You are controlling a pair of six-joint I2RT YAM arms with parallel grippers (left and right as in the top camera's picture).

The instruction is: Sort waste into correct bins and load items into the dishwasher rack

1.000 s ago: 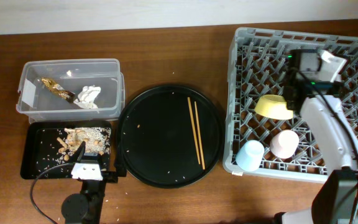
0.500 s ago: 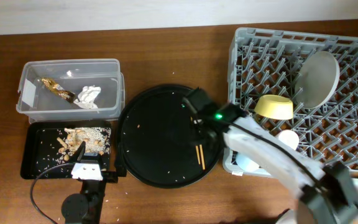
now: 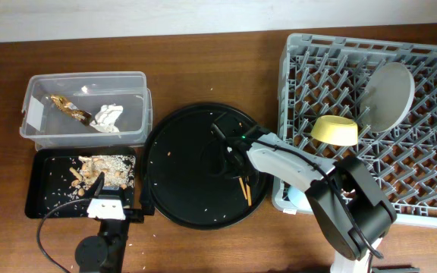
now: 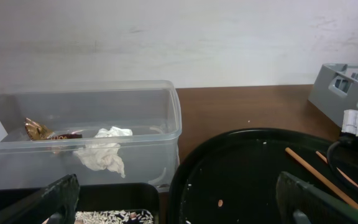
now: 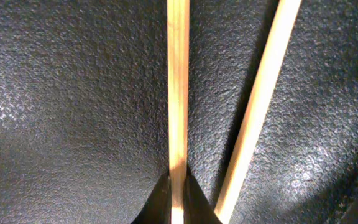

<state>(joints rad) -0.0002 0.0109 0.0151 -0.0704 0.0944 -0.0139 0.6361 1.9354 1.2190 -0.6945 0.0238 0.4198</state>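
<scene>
Two thin wooden chopsticks lie on the big round black tray. My right gripper is down on them, shut on one chopstick; the other chopstick lies beside it. The grey dishwasher rack holds the upright grey-green plate and the yellow bowl. A bit of the blue cup shows; the pink cup is hidden by my arm. The clear tub holds the white tissue and gold-brown wrapper. My left gripper is open and empty.
The shallow black tray holds food scraps and crumbs. Crumbs dot the round tray. In the left wrist view the clear tub is ahead, the round tray to the right, the rack corner far right.
My right arm left the rack, where the plate now stands upright, swung to the round black tray and came down onto the chopsticks. The left arm has not moved.
</scene>
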